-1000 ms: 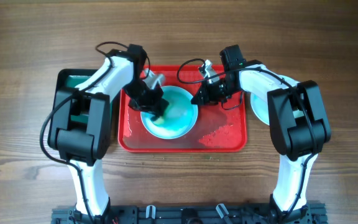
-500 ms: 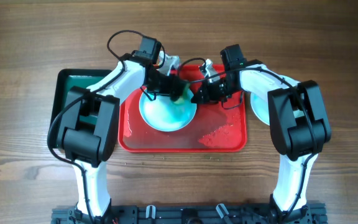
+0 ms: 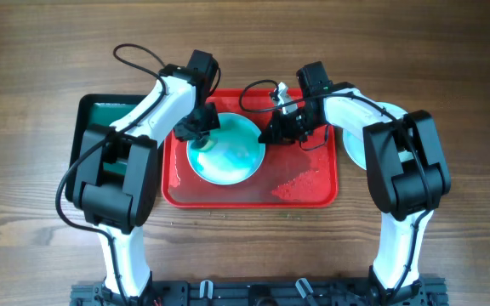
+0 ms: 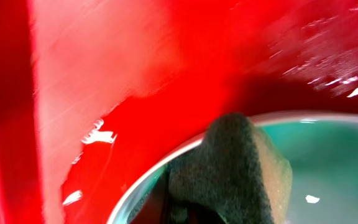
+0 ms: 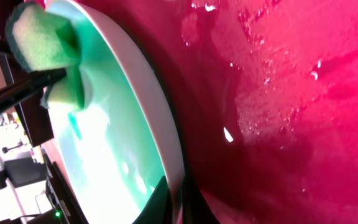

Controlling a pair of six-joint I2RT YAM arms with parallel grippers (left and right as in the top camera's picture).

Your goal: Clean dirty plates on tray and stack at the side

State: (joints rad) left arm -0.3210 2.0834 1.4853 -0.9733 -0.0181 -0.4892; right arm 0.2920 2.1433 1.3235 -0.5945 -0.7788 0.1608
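A pale aqua plate [image 3: 228, 155] lies in the red tray [image 3: 304, 189], wet and smeared with teal. My left gripper [image 3: 201, 134] is shut on a green-and-yellow sponge [image 4: 235, 165] and presses it on the plate's far left rim [image 4: 328, 155]. My right gripper [image 3: 271, 135] is shut on the plate's right rim [image 5: 166, 143]; the fingers pinch the rim at the bottom of the right wrist view [image 5: 174, 202]. The sponge also shows there [image 5: 42, 43]. Another pale plate [image 3: 353, 146] lies on the table right of the tray, mostly hidden by my right arm.
A dark green tray [image 3: 100, 110] stands left of the red tray, partly under my left arm. Water and foam lie on the red tray's floor near its front right corner [image 3: 300, 180]. Wooden table all round.
My left gripper has swept the sponge across the plate, from its far right edge half a second ago to its far left rim now. The right gripper has kept its hold on the rim.
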